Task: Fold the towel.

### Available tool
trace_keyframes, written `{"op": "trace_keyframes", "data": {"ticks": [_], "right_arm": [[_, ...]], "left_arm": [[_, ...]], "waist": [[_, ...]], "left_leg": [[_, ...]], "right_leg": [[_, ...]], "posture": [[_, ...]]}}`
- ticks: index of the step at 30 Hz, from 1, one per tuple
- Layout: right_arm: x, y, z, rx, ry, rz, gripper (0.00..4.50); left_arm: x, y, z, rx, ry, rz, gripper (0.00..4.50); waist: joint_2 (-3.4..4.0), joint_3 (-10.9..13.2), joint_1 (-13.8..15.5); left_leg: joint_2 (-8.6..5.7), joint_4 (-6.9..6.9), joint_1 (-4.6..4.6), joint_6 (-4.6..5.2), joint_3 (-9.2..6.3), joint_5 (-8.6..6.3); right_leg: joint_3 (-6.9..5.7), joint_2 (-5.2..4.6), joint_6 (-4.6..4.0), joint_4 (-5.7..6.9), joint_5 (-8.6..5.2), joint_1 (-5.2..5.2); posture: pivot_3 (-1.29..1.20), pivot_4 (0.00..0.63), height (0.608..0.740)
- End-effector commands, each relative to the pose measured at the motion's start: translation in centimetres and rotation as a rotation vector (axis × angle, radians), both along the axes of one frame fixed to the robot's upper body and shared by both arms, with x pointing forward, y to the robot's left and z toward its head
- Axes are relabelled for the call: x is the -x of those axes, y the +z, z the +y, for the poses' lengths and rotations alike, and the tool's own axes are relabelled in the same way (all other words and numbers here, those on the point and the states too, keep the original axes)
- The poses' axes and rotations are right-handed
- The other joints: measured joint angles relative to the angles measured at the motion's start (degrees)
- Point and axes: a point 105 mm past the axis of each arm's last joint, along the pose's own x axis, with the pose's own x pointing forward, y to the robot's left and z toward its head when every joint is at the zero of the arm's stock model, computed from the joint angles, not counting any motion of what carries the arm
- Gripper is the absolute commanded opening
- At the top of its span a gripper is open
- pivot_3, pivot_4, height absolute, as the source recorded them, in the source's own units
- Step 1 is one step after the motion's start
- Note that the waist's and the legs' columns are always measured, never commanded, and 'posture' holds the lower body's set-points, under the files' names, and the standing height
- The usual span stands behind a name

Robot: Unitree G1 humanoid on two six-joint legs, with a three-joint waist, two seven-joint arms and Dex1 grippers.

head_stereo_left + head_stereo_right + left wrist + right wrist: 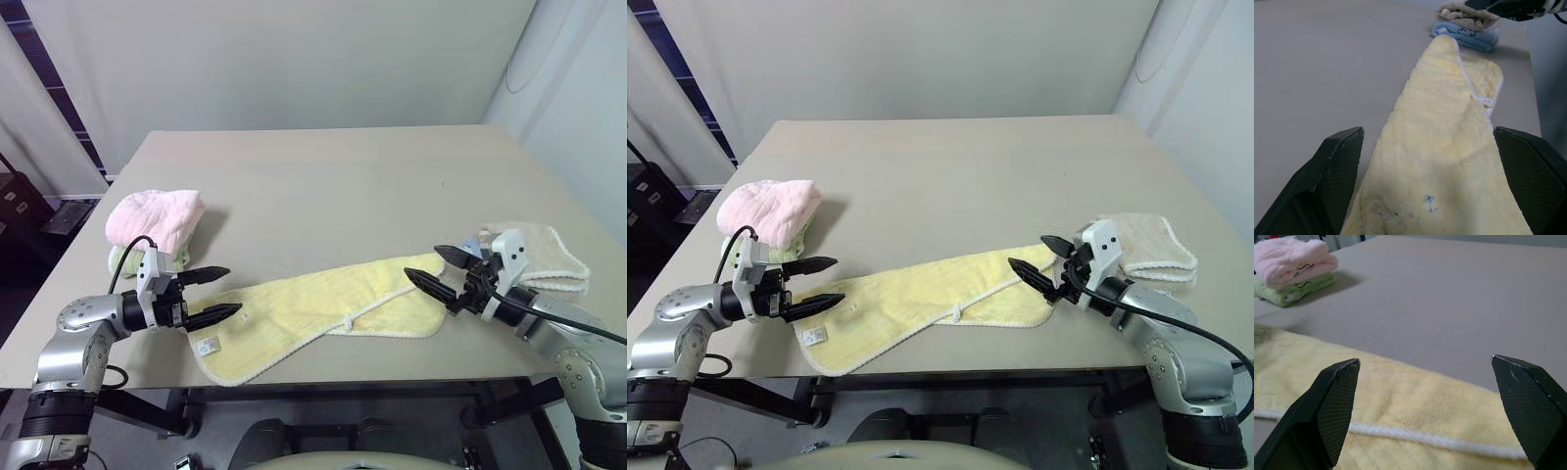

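Towel [323, 308]: pale yellow and fluffy, spread lengthwise along the near edge of the worktop [343, 186]; its right part is doubled over, with a white hem showing along the fold, and a small white label [207, 346] sits at the near left corner.
Left gripper [223, 294]: just over the towel's left end, fingers [1337, 171] spread wide to either side of the cloth, holding nothing.
Right gripper [438, 269]: just above the towel's right end, fingers [1334, 406] wide apart and empty.
Pink towel [157, 217]: folded, stacked on a green folded towel [1295, 289] at the left of the worktop, apart from the yellow one.
Cream towel [549, 257]: folded at the right of the worktop, lying on a blue folded towel [1469, 36], beside the right arm.
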Motion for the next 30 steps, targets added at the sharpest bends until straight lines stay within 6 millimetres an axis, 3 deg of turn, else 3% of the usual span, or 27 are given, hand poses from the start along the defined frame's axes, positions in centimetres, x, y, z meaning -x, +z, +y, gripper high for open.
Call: {"op": "trace_keyframes", "data": {"ticks": [1,8,12,18,25,30], "right_arm": [[-0.4,0.9,-0.2,0.013,-0.001,-0.039,4.50],[-0.5,0.3,-2.5,0.090,-0.091,-0.020,4.50],[-0.4,-1.2,-4.3,0.250,-0.125,0.019,4.50],[-1.1,-3.5,-6.4,0.395,-0.183,0.023,4.50],[-4.6,-4.7,-7.7,0.501,-0.280,-0.028,4.50],[-6.8,-4.6,-7.2,0.526,-0.278,-0.084,4.50]], "left_arm": [[0.1,0.7,-1.0,0.007,-0.047,-0.021,4.46],[-1.4,2.0,-1.3,0.004,-0.054,-0.074,4.46],[-2.6,2.8,-1.3,0.001,-0.059,-0.110,4.46],[-2.8,2.5,-2.6,-0.003,-0.114,-0.126,4.46],[-1.5,1.9,-3.6,0.003,-0.170,-0.087,4.46],[-0.6,0.4,-3.7,-0.004,-0.179,-0.054,4.46]], "waist": [[0.00,0.00,0.10],[-0.02,0.01,0.22],[-0.04,0.00,0.15],[-0.06,0.00,-0.06],[-0.07,0.01,-0.38],[-0.06,0.01,-0.16]], "left_leg": [[0.00,0.00,0.00,0.00,0.00,0.00],[0.00,0.00,0.00,0.00,0.00,0.00],[0.00,0.08,0.00,0.00,0.01,0.00],[0.01,0.06,0.00,0.12,0.05,0.07],[0.01,0.19,0.01,0.09,0.08,0.05],[0.03,0.17,0.03,0.14,0.09,0.09]], "right_leg": [[0.00,0.00,0.00,0.00,0.00,0.00],[0.00,0.00,0.01,0.01,0.00,0.00],[-0.01,0.00,0.00,0.02,0.00,0.02],[-0.01,0.01,0.02,0.03,0.01,0.15],[0.01,0.01,0.02,0.17,0.02,0.15],[0.00,0.01,0.02,0.25,0.01,0.11]], "posture": [[0.00,0.000,0.740],[0.00,0.000,0.740],[0.00,0.000,0.740],[0.00,0.000,0.740],[0.00,0.000,0.740],[0.00,0.000,0.740]]}}
